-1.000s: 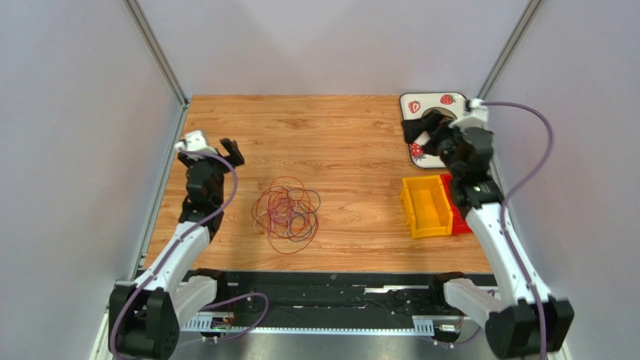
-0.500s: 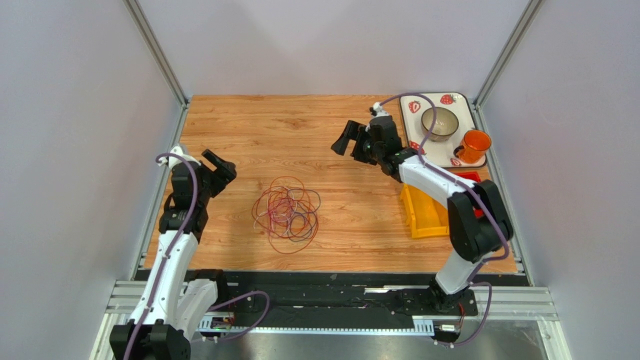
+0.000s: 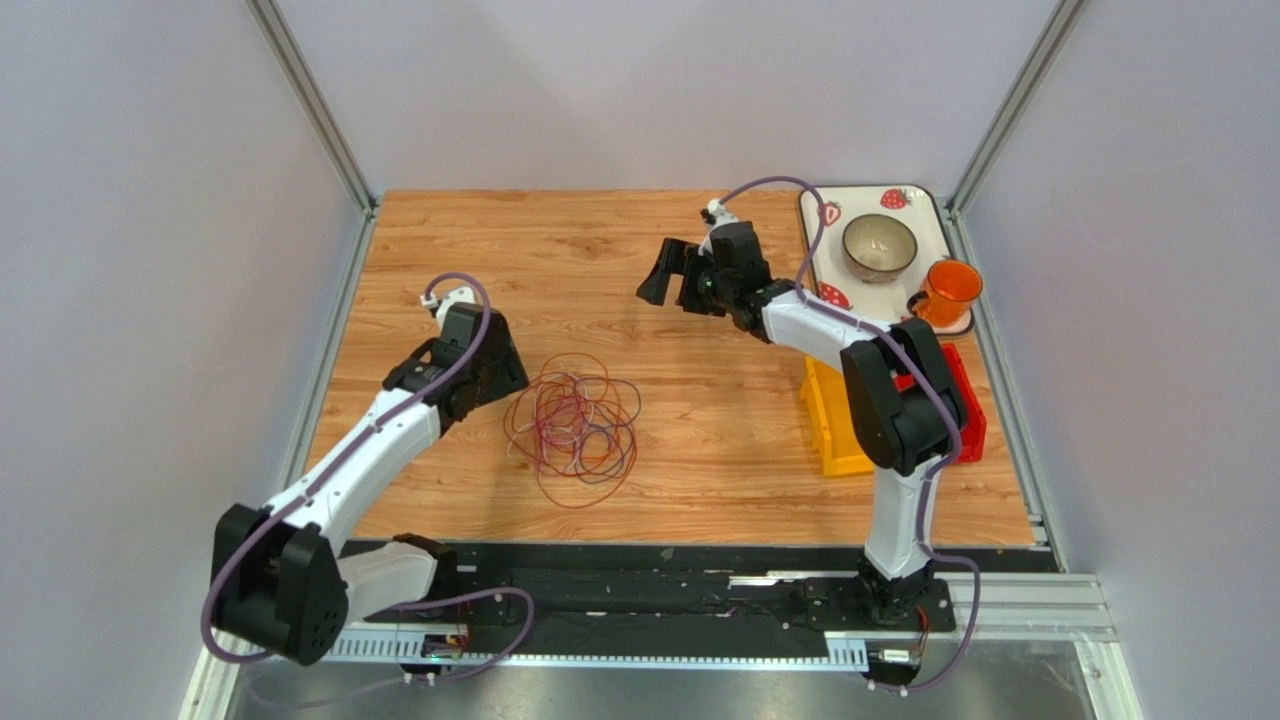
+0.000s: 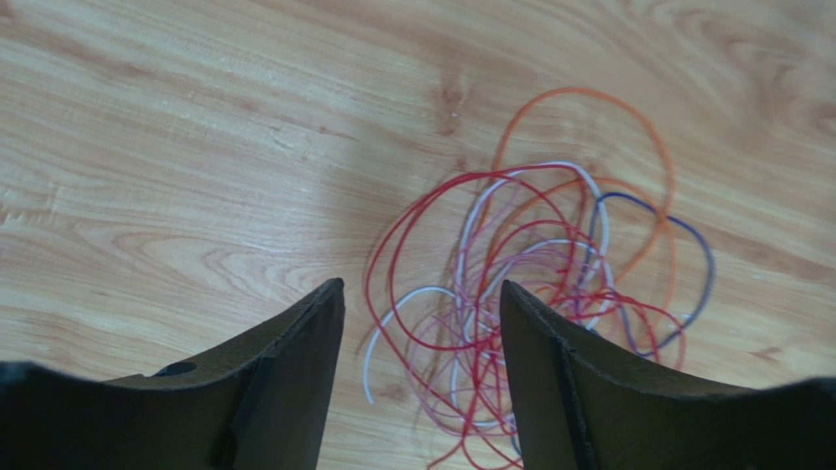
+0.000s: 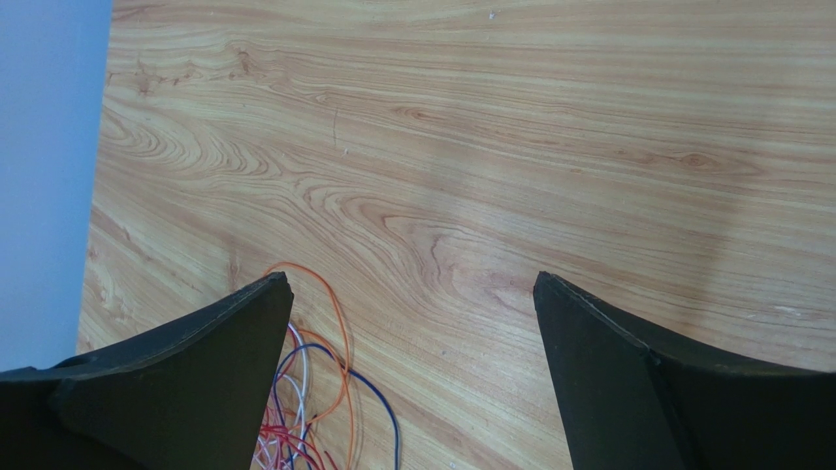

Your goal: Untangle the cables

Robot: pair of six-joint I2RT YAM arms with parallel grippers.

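Note:
The cables (image 3: 573,428) lie in one tangled heap of thin red, orange, whitish and dark blue-purple loops on the wooden table, left of centre. In the left wrist view the cables (image 4: 535,294) lie just ahead of and between the open fingers. My left gripper (image 3: 493,348) hovers at the heap's left edge, open and empty. My right gripper (image 3: 672,278) is open and empty above bare wood, beyond and to the right of the heap. In the right wrist view the cables (image 5: 309,392) show at the bottom left by the left finger.
A white strawberry-patterned tray (image 3: 902,203) at the back right holds a grey bowl (image 3: 879,248) and an orange cup (image 3: 950,291). A yellow bin (image 3: 842,413) and a red bin (image 3: 962,413) stand on the right. Grey walls enclose the table.
My left gripper has swung right and down to the heap's left edge. My right gripper has moved from the tray leftward over the middle of the table. The cables have not moved.

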